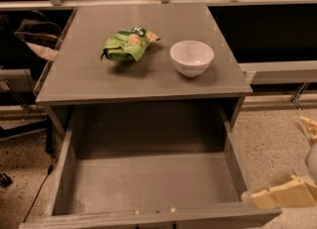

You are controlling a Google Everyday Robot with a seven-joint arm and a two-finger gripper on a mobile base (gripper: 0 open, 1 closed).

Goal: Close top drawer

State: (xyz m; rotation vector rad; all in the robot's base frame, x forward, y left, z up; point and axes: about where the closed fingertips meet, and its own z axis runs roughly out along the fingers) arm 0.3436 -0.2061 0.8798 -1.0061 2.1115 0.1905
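The top drawer (148,183) stands pulled out, its bare grey floor showing and its front cut off below. The gripper (273,159) is just right of it, jaws spread, partly out of frame.

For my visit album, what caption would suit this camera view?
Top drawer pulled out, gripper open beside its right front corner, white bowl and green snack bag on top.
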